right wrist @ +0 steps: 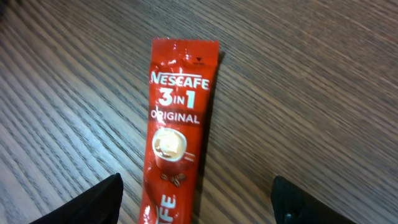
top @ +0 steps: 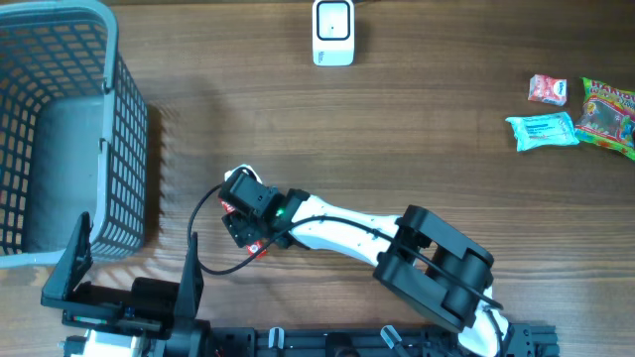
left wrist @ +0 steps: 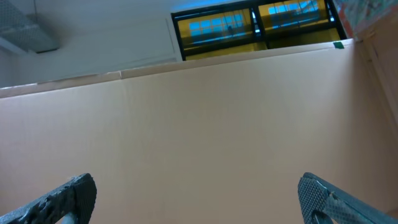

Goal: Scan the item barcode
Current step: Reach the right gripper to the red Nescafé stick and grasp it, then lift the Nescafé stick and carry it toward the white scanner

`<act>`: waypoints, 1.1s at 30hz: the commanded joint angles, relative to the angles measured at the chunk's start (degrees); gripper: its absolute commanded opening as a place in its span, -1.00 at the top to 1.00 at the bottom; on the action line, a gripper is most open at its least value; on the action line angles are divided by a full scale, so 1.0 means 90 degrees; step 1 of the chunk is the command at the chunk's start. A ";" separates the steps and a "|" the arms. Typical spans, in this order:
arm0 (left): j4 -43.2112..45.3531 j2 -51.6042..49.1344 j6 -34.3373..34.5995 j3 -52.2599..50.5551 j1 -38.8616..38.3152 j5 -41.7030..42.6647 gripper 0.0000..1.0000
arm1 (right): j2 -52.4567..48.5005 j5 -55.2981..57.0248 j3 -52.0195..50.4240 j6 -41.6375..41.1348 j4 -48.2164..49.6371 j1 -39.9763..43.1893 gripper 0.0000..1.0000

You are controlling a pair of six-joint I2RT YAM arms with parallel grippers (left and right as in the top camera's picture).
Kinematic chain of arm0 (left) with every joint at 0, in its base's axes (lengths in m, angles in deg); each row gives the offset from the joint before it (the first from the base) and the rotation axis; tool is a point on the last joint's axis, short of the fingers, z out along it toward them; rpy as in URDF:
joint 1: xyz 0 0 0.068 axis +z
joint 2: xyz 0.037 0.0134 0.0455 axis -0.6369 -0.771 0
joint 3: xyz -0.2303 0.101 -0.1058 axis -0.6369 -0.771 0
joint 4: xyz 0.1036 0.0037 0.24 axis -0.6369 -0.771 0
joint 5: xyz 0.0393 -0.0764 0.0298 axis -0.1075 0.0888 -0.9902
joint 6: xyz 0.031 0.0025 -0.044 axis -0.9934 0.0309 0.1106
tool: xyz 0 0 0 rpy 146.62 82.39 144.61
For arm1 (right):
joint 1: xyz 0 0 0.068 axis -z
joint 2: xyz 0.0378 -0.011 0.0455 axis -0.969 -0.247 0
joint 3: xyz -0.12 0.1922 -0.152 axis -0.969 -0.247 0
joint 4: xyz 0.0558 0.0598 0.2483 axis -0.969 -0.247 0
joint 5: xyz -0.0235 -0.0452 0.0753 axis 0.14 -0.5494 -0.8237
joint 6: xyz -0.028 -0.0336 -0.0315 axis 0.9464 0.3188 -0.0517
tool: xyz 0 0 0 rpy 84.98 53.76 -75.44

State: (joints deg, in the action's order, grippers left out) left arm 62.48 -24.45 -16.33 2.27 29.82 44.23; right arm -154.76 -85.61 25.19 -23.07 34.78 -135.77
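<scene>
between right fingers (right wrist: 93, 202), apart, nescafe sachet (right wrist: 177, 124) flat; left fingers (left wrist: 68, 196) wide apart; basket (top: 124, 149) left, scanner (top: 333, 32) far, snack packets (top: 541, 130) right.

From overhead, soft even light covers the counter (top: 397, 129), and the basket (top: 129, 149) throws a faint shadow toward frame right. In the right wrist view the sachet (right wrist: 177, 124) is sharp, with slight glare on its upper foil edge, while the right pincer (right wrist: 198, 180) is dark and blurred in the lower corners. The left wrist view is hazy, with bright windows (left wrist: 255, 25) at the top.
</scene>
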 commanded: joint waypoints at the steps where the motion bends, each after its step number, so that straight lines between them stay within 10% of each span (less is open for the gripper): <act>1: 0.0000 0.0032 -0.0097 0.0070 0.0027 -0.0092 -1.00 | -0.0704 -0.0699 -0.0080 -0.0699 -0.0068 -0.0032 -0.43; 6: -0.0029 0.0034 -0.0097 0.0070 0.0027 -0.0092 -1.00 | -0.0903 -0.0831 -0.0034 -0.1464 -0.0274 -0.0153 0.15; 9: -0.0063 0.0034 -0.0095 0.0070 0.0027 -0.0090 -1.00 | -0.0903 -0.0884 -0.0034 -0.1768 -0.0563 -0.0272 0.90; 22: -0.1166 0.0032 -0.0070 0.0070 0.0024 -0.0087 -1.00 | 0.0206 -0.0408 0.0515 -0.1195 -0.3177 0.1989 0.90; 33: -0.3657 0.0024 0.0291 -0.0202 0.0024 0.0032 -1.00 | 0.0304 -0.5802 0.0515 0.0874 -0.3531 0.4505 0.91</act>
State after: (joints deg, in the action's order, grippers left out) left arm 31.12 -24.47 -16.38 2.34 29.82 44.25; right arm -153.95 -120.80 30.43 -22.09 3.92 -96.74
